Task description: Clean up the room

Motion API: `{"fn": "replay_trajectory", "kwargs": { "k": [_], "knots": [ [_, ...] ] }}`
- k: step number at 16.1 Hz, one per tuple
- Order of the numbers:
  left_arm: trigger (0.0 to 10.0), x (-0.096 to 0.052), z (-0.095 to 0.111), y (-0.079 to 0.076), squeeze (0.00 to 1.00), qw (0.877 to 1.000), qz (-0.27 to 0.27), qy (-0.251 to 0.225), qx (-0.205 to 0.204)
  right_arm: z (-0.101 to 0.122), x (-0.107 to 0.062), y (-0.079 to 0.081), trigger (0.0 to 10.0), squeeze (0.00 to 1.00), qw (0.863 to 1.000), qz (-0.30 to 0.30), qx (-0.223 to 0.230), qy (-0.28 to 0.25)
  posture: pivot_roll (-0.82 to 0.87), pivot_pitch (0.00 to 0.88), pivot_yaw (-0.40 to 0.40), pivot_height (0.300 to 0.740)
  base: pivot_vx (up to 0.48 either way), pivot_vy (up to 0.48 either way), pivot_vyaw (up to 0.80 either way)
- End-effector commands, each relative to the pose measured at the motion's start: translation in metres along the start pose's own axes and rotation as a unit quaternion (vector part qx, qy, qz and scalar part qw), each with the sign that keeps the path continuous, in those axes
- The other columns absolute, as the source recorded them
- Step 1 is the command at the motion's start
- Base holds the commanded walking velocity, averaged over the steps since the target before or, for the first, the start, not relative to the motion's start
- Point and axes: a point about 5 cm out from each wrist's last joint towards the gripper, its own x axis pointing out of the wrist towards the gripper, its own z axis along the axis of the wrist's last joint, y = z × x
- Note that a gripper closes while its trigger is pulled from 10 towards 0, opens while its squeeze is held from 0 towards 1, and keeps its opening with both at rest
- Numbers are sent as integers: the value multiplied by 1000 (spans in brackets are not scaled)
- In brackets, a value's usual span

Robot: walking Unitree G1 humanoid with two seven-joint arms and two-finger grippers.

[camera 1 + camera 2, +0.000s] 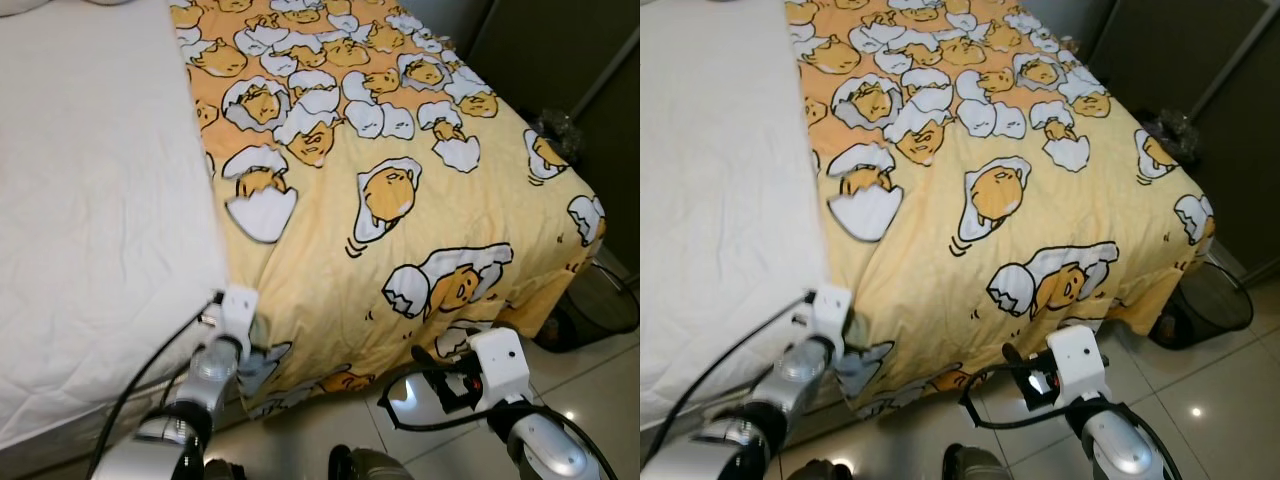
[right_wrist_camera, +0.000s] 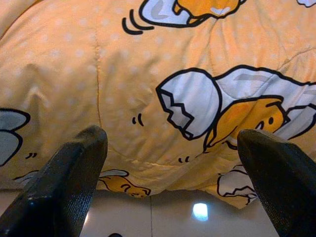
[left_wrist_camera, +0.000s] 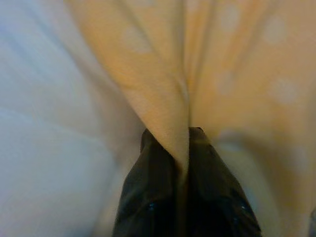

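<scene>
Bed (image 1: pixel 100 200) fills frame, duvet (image 1: pixel 400 200) soft, floppy, light-ish, so I grab hem. Left gripper (image 3: pixel 182 163) pinching fold at lower left; right gripper (image 2: pixel 173 148) spread wide, holding nothing, near lower edge.

A dark mesh wastebasket (image 1: pixel 1212 302) stands on the glossy tiled floor (image 1: pixel 1230 400) beside dark cabinet doors (image 1: pixel 560 50).

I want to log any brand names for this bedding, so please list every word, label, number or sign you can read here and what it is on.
None can be read.
The yellow blanket carries only cartoon egg pictures, no lettering.
The white mattress is plain.
The left pincer, shut on the blanket's edge, and the open right pincer bear no markings.
</scene>
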Motion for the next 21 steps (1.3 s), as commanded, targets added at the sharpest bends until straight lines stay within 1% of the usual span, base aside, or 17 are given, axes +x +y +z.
{"fn": "replay_trajectory", "kwargs": {
  "k": [1,2,3,5,6,7,8,9,10,11,12,13,14,17,18,19,21],
  "knots": [
    [0,-10,-32,-14,0,997,-33,60,17,-3,-1,-2,10000,0,1000,-3,-1,7,-211,102,-109,740,0,0,0],
    [0,-14,-42,-16,0,996,-39,72,44,-4,-1,-1,10000,0,1000,-3,0,8,-211,102,-109,740,0,0,0],
    [0,-16,-46,-16,0,995,-41,78,54,-4,-1,-1,10000,0,1000,-3,0,8,-211,102,-109,740,0,0,0],
    [0,-24,-66,-12,0,989,-29,113,96,-5,0,0,10000,0,1000,0,1,10,-204,105,-110,740,0,0,0],
    [0,-24,-66,-10,0,987,-17,113,117,-5,0,0,10000,0,1000,2,1,10,-201,104,-111,740,0,0,0],
    [5608,-23,-62,-8,0,987,-7,101,128,-5,1,0,10000,0,1000,3,0,10,-197,102,-111,740,0,0,0],
    [10000,-18,-50,-3,0,988,12,70,140,-4,3,-1,10000,0,1000,2,-2,8,-193,97,-111,740,0,0,0],
    [10000,-15,-37,6,0,988,44,31,146,-3,5,-2,10000,0,1000,-1,-3,5,-191,92,-109,740,0,0,0],
    [10000,-14,-23,22,769,983,100,-11,155,-2,8,-4,10000,0,1000,-4,-2,3,-180,83,-104,740,0,0,0],
    [10000,-15,-18,31,1000,980,127,-27,151,-2,9,-4,10000,0,1000,-5,-2,2,-177,81,-103,740,0,0,0],
    [10000,-17,-13,44,1000,980,161,-42,111,-2,12,-4,10000,0,1000,-5,-1,1,-158,69,-98,740,0,0,0],
    [10000,-21,-15,56,1000,978,185,-39,83,-2,16,-3,10000,0,1000,-2,2,-1,-136,59,-92,740,0,0,0],
    [10000,-25,-19,62,1000,977,193,-31,82,-2,19,-2,10000,0,1000,0,4,-2,-123,51,-87,740,0,0,0],
    [10000,-43,-59,72,1000,976,185,55,100,-7,35,4,10000,0,1000,13,16,4,-68,6,-65,740,0,0,0],
    [10000,-46,-69,70,1000,978,172,82,88,-8,39,5,10000,0,1000,16,21,6,-57,0,-62,740,0,0,0],
    [10000,-48,-79,54,1000,984,136,101,52,-9,43,6,10000,0,1000,17,23,8,-37,0,-58,740,0,0,0],
    [10000,-53,-86,27,1000,989,94,110,4,-10,47,8,10000,0,999,20,24,7,-35,0,-58,740,0,0,0]
  ]
}}
